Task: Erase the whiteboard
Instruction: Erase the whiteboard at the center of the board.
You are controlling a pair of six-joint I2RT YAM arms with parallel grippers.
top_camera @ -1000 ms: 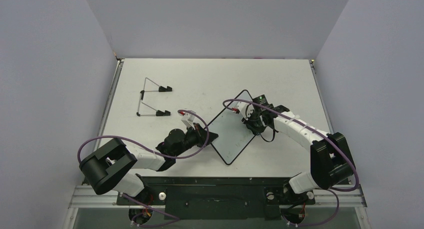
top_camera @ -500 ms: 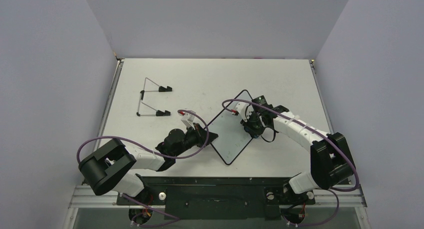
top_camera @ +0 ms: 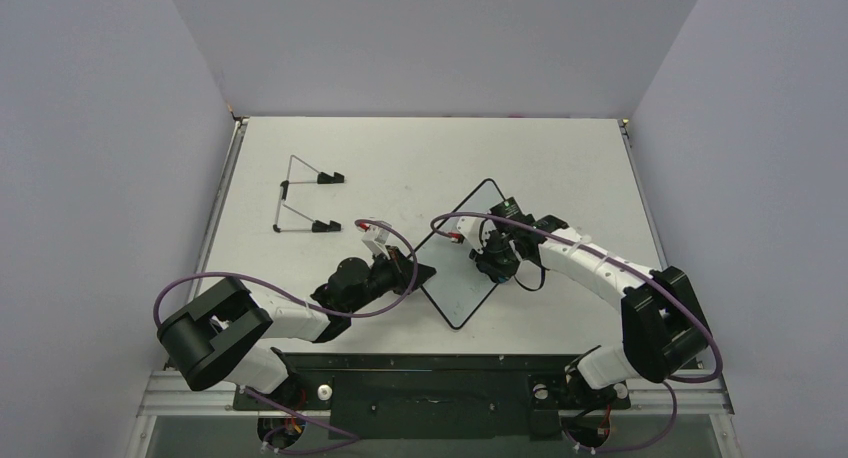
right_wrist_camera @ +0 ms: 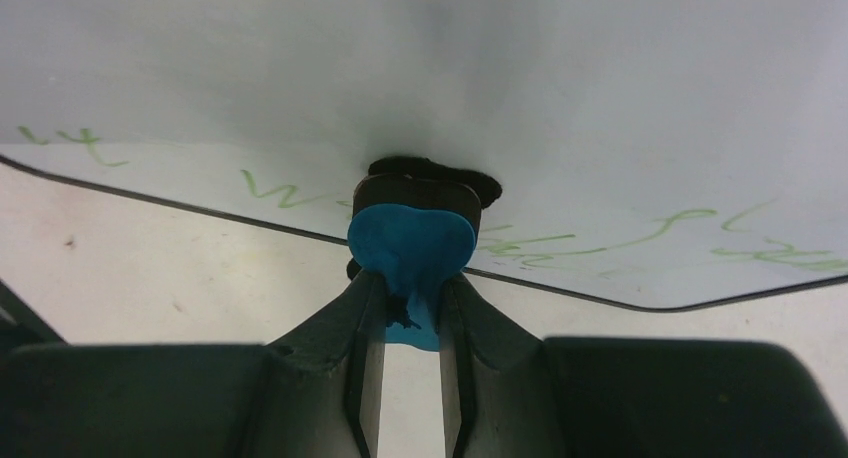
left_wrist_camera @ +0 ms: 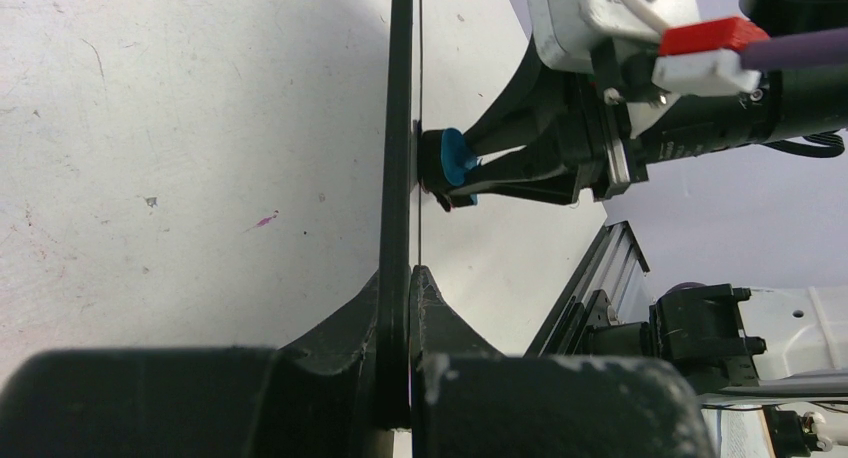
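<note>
The whiteboard (top_camera: pixel 455 278) lies as a diamond near the table's middle, white face, black rim. My left gripper (top_camera: pixel 424 272) is shut on its left corner; in the left wrist view the board (left_wrist_camera: pixel 400 128) runs edge-on between the closed jaws of that gripper (left_wrist_camera: pixel 408 278). My right gripper (top_camera: pixel 493 262) is shut on the blue-and-black eraser (right_wrist_camera: pixel 410 238) and presses it against the board's face (right_wrist_camera: pixel 500 78). Green handwriting (right_wrist_camera: pixel 280 190) shows beside the eraser, which also shows in the left wrist view (left_wrist_camera: pixel 450 166) touching the board.
A thin wire stand (top_camera: pixel 300 196) with black feet lies at the far left of the table. Grey walls close in the table on three sides. The arms' base rail (top_camera: pixel 430 388) runs along the near edge.
My right gripper has slid the eraser a little leftward and nearer across the board's face. The left arm and the board have not moved.
</note>
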